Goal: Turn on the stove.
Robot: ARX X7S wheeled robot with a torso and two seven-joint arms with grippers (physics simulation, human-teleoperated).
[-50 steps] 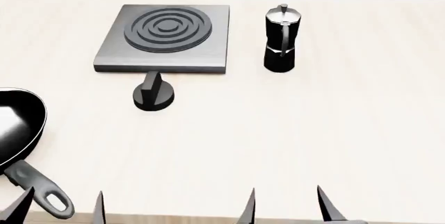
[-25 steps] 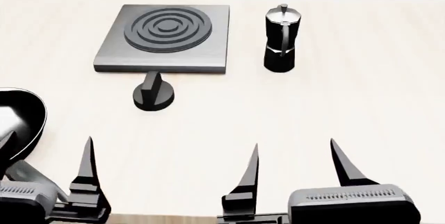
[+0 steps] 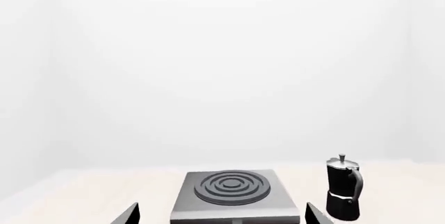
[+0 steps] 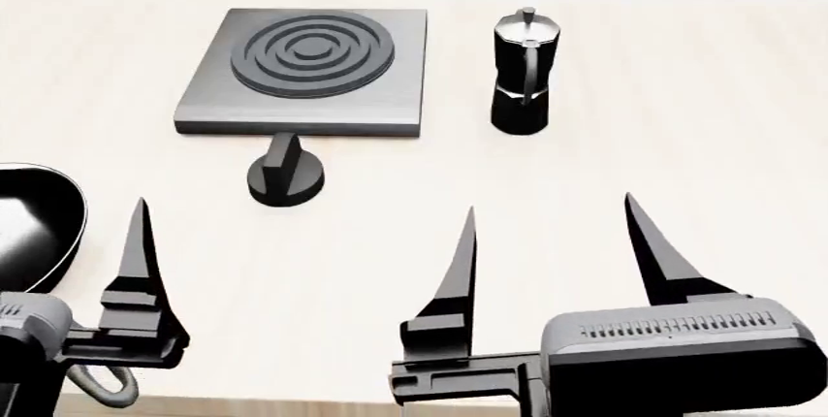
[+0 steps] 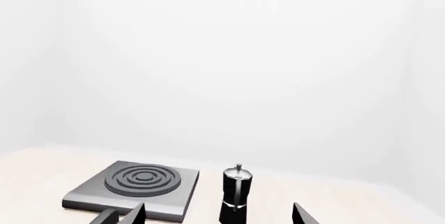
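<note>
stove: the stove sits toward the far edge of the bench, left of the middle, flat plate with raised rings on top. Nothing is on it.

knob: the small round knob is on the bench just off the plate's near edge, a bit left of the plate's middle. Its fin stands upright and, in the head view, looks like it runs roughly near-to-far, though I wouldn't swear to the exact angle.

left gripper: left gripper is low over the near-left part of the bench, holding nothing. Only one fingertip really shows in the head view, but the left wrist view has both tips spread wide apart, so it's released.

right gripper: right gripper is near the near edge, right of middle, fingers spread wide, nothing between them.

key relation: the knob lies ahead of both grippers, toward the far edge. It's forward and right of the left gripper, forward and left of the right one. I'd say the left is nearer, but not by much.

next move (my guess): reach forward, straddle the fin with spread fingers, close, then twist.

moka pot: the moka pot stands upright just right of the stove, apart from it, lid shut so can't see inside.

frying pan: the frying pan is at the left edge, beside the left gripper. It looks empty, though it's partly cut off.
</note>
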